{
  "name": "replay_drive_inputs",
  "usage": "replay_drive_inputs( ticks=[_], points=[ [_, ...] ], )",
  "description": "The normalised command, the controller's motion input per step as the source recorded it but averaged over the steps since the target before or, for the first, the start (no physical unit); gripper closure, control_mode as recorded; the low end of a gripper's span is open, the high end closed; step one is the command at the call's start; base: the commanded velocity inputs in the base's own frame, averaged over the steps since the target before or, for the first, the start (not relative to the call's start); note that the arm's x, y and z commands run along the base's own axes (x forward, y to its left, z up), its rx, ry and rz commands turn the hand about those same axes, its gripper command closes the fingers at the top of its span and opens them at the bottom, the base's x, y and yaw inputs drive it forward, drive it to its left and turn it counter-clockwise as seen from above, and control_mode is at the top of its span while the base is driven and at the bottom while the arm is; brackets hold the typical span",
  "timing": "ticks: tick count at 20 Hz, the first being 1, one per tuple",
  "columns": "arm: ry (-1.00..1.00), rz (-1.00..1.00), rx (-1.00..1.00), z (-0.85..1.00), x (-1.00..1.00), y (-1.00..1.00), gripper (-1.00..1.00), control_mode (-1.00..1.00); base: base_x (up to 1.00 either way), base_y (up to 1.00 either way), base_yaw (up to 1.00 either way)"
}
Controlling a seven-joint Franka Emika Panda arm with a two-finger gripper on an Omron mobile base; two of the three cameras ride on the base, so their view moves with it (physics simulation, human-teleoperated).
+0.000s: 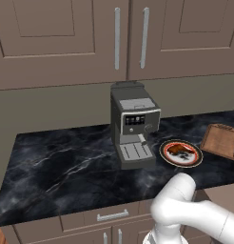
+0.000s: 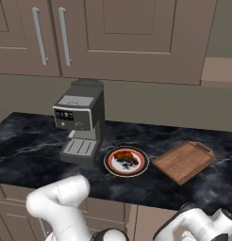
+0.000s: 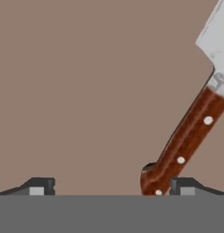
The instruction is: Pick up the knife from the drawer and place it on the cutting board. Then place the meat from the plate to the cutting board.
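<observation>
A knife (image 3: 189, 136) lies on the flat, matt taupe floor of the drawer (image 3: 86, 91); its handle is polished reddish-brown wood with pale metal rivets, its blade smooth silver-white metal. The gripper (image 3: 111, 186) has dark matt fingertips with lighter grey pads. The countertop (image 1: 66, 162) is glossy black stone veined with white. Near its right edge lies a cutting board (image 2: 184, 161) of brown, grained wood with a darker rim. Beside it, a plate (image 2: 126, 161) looks like glazed ceramic, white centre, red and dark rim, carrying rough dark reddish meat (image 2: 125, 156). A coffee machine (image 1: 133, 125) shows grey brushed metal. Cabinet doors (image 1: 57, 38) are matt taupe with silver metal handles.
</observation>
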Motion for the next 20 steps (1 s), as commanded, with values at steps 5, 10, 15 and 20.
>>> replay_drive_inputs(
  ticks=[5, 10, 15, 20],
  points=[
    [0.00, 0.00, 0.00, -0.26, 0.13, -0.24, -1.00, -1.00, 0.00, 0.00, 0.00],
    [0.00, 0.00, 0.00, -0.27, 0.08, -0.26, -1.00, -1.00, 0.00, 0.00, 0.00],
    [0.00, 0.00, 0.00, -0.25, 0.00, -0.22, -1.00, -1.00, 0.00, 0.00, 0.00],
    [0.01, 0.00, 0.00, -0.32, 0.01, -0.14, -1.00, -1.00, 0.00, 0.00, 0.00]
  ],
)
